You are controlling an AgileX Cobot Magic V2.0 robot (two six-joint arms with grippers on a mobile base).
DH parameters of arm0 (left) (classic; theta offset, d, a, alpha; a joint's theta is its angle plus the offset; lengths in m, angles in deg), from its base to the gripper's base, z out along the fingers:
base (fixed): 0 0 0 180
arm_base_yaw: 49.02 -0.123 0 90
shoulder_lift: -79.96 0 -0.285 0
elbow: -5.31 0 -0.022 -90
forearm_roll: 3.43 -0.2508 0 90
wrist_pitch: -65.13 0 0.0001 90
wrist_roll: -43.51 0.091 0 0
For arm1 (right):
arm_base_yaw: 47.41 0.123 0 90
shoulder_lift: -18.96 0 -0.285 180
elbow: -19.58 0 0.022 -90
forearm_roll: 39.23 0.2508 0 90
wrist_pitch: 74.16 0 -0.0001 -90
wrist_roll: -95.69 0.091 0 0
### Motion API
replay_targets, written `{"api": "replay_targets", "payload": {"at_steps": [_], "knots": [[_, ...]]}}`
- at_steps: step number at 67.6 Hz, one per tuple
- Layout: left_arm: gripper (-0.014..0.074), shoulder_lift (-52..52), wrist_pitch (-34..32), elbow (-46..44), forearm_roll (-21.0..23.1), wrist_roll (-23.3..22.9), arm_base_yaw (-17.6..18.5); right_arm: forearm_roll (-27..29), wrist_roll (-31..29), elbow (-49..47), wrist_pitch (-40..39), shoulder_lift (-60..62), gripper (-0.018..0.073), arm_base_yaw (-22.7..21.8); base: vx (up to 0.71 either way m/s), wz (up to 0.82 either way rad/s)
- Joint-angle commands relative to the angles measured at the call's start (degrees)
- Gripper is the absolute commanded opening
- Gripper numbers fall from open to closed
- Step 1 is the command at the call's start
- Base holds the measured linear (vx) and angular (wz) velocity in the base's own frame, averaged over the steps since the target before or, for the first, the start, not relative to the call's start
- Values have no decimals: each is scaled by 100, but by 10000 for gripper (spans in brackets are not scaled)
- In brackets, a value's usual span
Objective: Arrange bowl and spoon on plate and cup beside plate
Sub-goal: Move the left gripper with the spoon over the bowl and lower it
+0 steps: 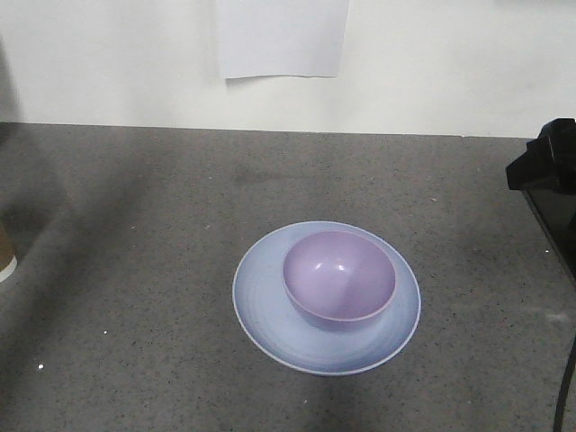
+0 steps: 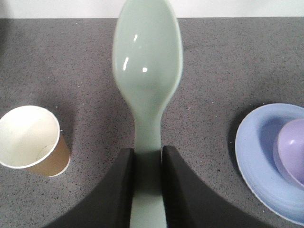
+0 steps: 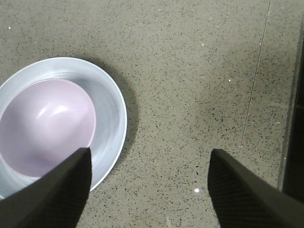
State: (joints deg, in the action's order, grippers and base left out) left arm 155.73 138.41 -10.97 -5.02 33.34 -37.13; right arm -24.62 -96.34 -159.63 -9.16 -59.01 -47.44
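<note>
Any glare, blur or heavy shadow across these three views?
Left wrist: specular glints on the spoon head. Right wrist: soft highlight inside the bowl, and the plate casts a dark crescent shadow on its right. Front: shadow darkens the table on its left side.

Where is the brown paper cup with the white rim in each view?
Front view: brown paper cup is cut off at the left edge, mid-height.
Left wrist view: lower left, left of the pale green plastic spoon held in the left gripper.
Right wrist view: not in it.
Shared landmark: round pale blue plastic plate carrying the lilac plastic bowl, in all three views.
</note>
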Motion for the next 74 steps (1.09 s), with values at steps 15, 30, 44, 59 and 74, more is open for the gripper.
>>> {"api": "replay_targets", "payload": {"at_steps": [15,30,44,59,74], "knots": [[-8,344,-317,-141,1356,1216,64,79,-80,-131,-247,115,496,-39,0,0],[-8,1104,-385,-147,1803,1714,593,86,-80,-131,-253,114,496,-39,0,0],[-8,1974,-189,-632,1739,1957,1311,92,-80,-131,-247,114,496,-39,0,0],[-8,2832,-154,-1476,1470,1985,2003,102,-80,-131,-247,114,496,-39,0,0],[-8,3356,-154,-1538,1385,2027,2538,102,-80,-131,-247,114,496,-39,0,0]]}}
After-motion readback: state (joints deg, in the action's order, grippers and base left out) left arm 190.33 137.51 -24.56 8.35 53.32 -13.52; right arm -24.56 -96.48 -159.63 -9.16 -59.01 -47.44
